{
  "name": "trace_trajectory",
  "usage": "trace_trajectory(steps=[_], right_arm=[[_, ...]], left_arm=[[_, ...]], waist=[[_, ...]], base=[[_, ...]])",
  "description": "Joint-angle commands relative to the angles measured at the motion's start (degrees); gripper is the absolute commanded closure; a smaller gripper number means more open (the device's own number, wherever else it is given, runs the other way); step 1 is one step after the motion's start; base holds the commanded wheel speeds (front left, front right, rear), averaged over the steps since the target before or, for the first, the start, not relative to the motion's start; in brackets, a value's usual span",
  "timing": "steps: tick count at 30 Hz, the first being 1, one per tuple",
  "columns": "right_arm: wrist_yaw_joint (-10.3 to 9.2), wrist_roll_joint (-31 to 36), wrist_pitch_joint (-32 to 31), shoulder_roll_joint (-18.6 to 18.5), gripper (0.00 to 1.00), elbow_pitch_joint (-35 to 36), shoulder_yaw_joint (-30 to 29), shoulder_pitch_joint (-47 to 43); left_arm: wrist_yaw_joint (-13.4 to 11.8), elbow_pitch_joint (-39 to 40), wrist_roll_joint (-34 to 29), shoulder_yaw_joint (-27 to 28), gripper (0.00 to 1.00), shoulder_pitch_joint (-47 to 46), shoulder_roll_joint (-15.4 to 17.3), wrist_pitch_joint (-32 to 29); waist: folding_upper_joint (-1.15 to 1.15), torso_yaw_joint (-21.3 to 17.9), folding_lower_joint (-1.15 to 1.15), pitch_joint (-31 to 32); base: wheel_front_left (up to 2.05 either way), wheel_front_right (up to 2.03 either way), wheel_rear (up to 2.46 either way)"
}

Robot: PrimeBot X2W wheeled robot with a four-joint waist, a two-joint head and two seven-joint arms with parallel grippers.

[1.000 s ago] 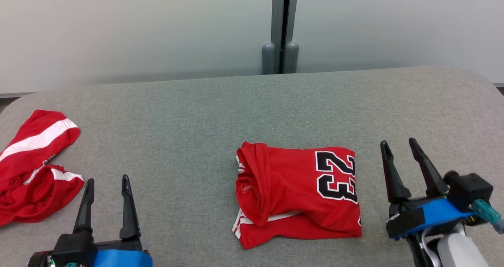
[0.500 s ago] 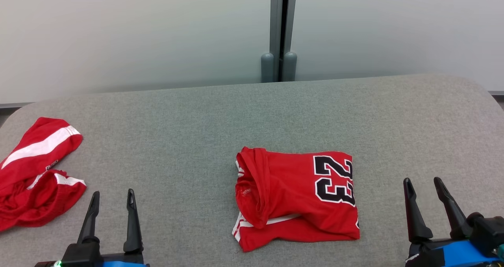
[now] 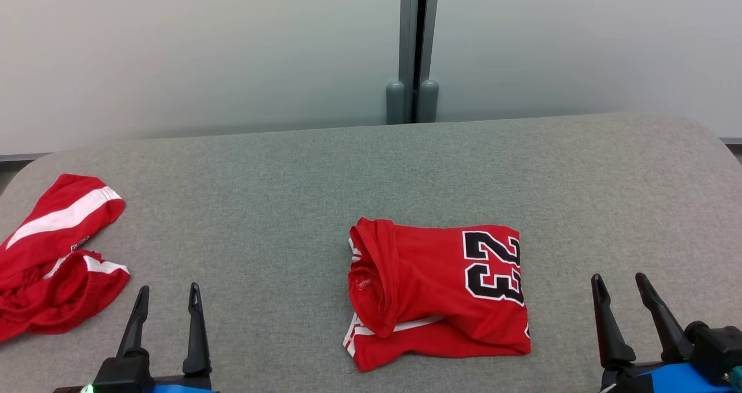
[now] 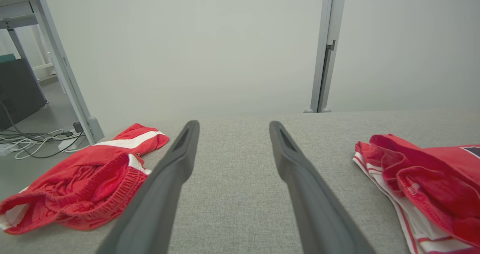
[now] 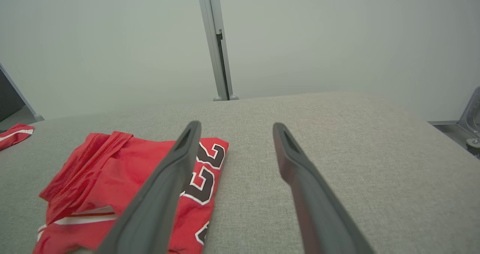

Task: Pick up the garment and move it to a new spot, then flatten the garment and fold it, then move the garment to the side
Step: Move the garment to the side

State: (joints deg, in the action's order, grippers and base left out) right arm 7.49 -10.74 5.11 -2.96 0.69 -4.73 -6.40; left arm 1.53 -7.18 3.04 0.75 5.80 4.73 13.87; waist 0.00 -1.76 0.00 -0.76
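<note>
Left of the folded jersey (image 3: pixel 435 291), crumpled red shorts (image 3: pixel 52 259) (both jaws spread, empty).

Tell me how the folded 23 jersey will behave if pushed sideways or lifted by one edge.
The jersey looks thin and floppy; lifted by one edge, its layers would probably sag and unfold. Its bunched left edge looks loose, so a push there may crumple it. The table has a woven cover that will likely drag on it.

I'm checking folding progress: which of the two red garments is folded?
The red jersey with the black 23, a compact rectangle in the middle; the white-striped red shorts lie crumpled at the far left.
</note>
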Motion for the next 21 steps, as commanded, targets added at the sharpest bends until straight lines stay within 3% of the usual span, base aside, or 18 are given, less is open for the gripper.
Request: trace_trajectory(steps=[1,14,21], right_arm=[[0.01,-0.2,-0.1,0.1,0.00,0.1,0.0,-0.7],[0.01,0.5,-0.8,0.1,0.00,-0.5,0.2,0.4],[0.01,4.3,-4.6,0.1,0.00,-2.1,4.0,9.2]], left_arm=[[-0.2,0.2,0.4,-0.3,0.00,0.5,0.3,-0.1],[-1.0,0.5,0.9,-0.5,0.00,0.0,0.8,-0.1],[-1.4,1.0,1.3,-0.6,0.00,-1.4,0.8,0.2]], waist=[[0.00,0.0,0.00,-0.1],[0.00,0.3,0.00,-0.6],[0.00,0.3,0.00,-2.2]], base=[[0.00,0.00,0.00],[0.00,0.00,0.00],[0.00,0.00,0.00]])
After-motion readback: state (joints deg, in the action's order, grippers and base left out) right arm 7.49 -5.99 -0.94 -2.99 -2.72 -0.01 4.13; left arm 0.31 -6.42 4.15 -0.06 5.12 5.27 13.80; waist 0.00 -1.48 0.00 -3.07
